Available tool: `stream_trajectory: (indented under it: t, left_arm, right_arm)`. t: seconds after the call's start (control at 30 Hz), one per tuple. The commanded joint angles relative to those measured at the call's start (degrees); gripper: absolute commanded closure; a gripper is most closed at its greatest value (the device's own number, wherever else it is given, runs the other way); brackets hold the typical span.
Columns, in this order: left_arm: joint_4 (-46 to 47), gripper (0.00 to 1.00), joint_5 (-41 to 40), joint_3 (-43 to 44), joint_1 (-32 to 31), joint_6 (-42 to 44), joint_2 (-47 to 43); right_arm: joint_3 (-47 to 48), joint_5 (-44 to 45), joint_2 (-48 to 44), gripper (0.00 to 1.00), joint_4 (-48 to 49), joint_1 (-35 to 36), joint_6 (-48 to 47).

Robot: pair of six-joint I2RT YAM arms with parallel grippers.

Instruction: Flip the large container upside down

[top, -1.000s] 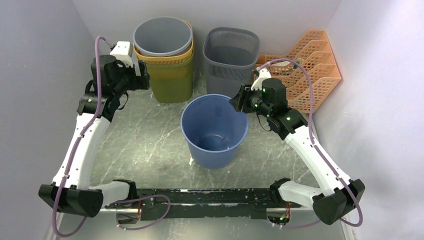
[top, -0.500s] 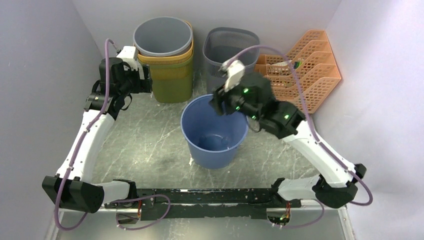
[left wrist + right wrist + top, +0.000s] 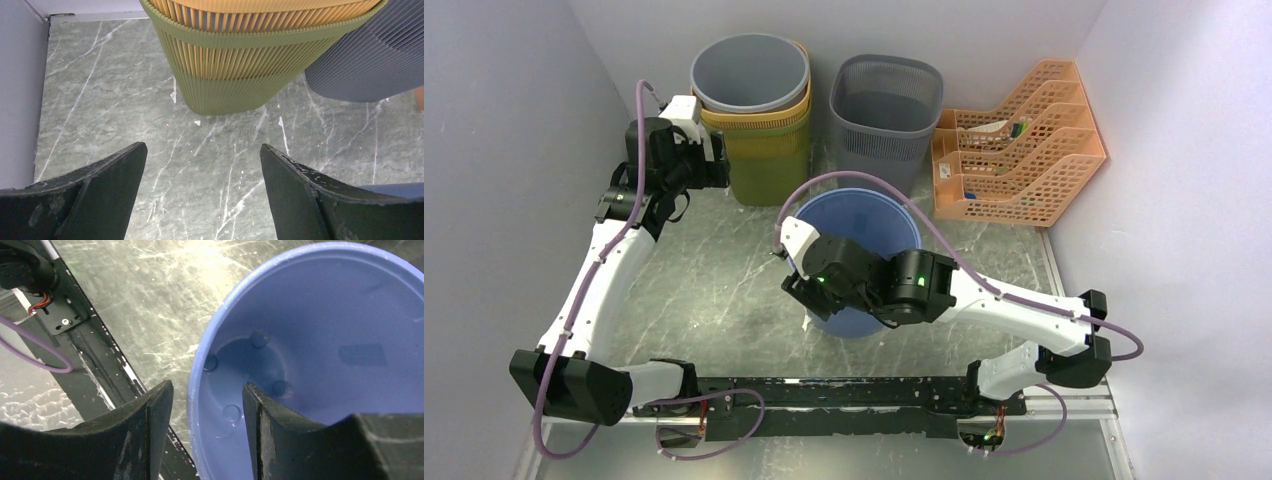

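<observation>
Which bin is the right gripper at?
The blue bin, alone mid-table: its rim sits between the open fingers of the right gripper. The grey bin, olive bin and mesh bin stand at the back.

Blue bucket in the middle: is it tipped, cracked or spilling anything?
Nothing stands out. The blue bucket stands upright, mouth up, empty, with no crack that shows. The right gripper straddles its near rim, one finger inside and one outside.
</observation>
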Motion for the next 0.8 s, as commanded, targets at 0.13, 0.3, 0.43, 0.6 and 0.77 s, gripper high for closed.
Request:
stream_trajectory:
  t: [0.13, 0.3, 0.43, 0.6, 0.77]
  left_arm:
    - [1.67, 0.05, -1.42, -1.13, -0.37, -0.15, -1.22]
    - [-0.11, 0.04, -2.05, 1.56, -0.37, 0.69, -1.18]
    - [-1.09, 0.05, -2.20, 3.70, -0.37, 0.86, -1.73]
    - [-2.81, 0.05, -3.13, 6.98, -0.37, 1.20, -2.75]
    - [-4.70, 0.05, -3.63, 12.66, -0.37, 0.76, -3.87]
  right_arm:
    - [-4.30, 3.76, -1.86, 0.51, 0.77, 0.11, 1.62]
    - [-2.97, 3.16, -0.49, 0.69, 1.83, 0.13, 1.10]
    - [-1.19, 4.40, 0.12, 0.96, 2.77, 0.05, 1.03]
    - [0.88, 4.51, 1.43, 1.00, 6.19, -0.24, 1.37]
    - [-1.02, -0.21, -1.18, 1.00, 20.68, -1.98, 2.32]
